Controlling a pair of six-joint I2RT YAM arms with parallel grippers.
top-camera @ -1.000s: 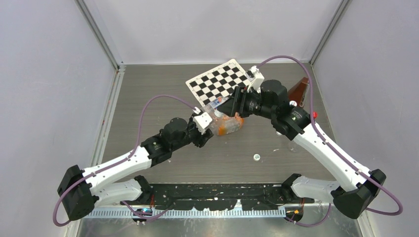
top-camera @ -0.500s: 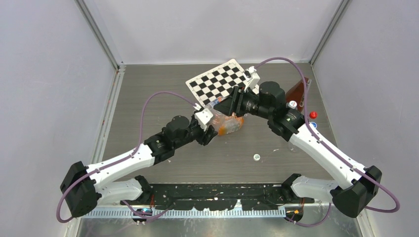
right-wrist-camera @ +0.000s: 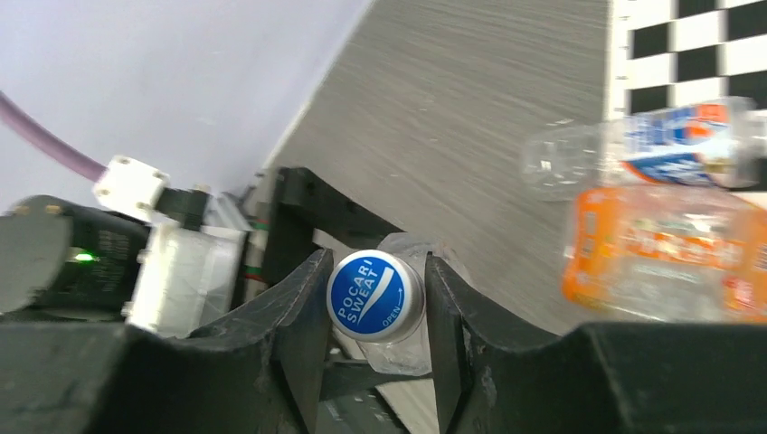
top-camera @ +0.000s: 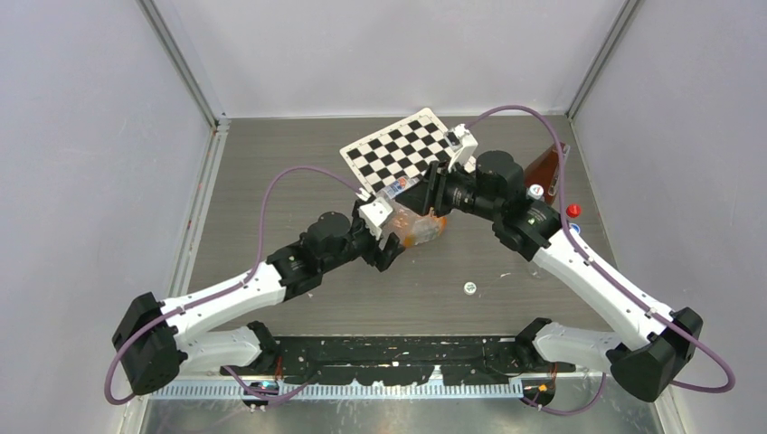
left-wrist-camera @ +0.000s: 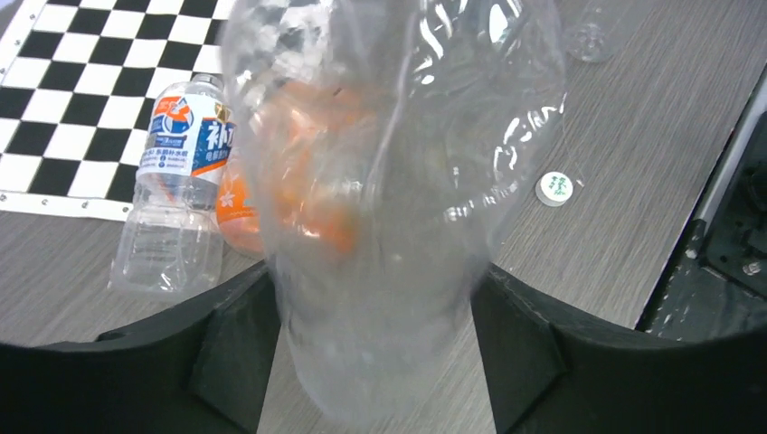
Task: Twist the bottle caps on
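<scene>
Clear, crinkled plastic filled most of the left wrist view. The clear bottle [left-wrist-camera: 389, 226] stood between the two black pads of the left gripper [left-wrist-camera: 375, 285]. The blur made it impossible to tell whether the pads pressed it or only flanked it.

At the bottle's neck the blue cap [right-wrist-camera: 374, 297], printed POCARI SWEAT, sat clamped in the right gripper [right-wrist-camera: 374, 271], a finger touching its rim on each side. From above, the right wrist covered that cap and most of the bottle.

Just behind lay two others on their sides, side by side: an orange-labelled bottle [right-wrist-camera: 660, 249] and a small bottle [right-wrist-camera: 651, 145] with a blue and red label. The small one rested partly on the checkerboard [top-camera: 398, 149]. The clear bottle hid part of the orange one from the left wrist camera.

One white cap [top-camera: 469, 287] lay loose on the grey wood-grain table [top-camera: 271, 181], well apart from both grippers and nearer the arms' bases. A red cap [top-camera: 573, 210] sat beside the right arm.
</scene>
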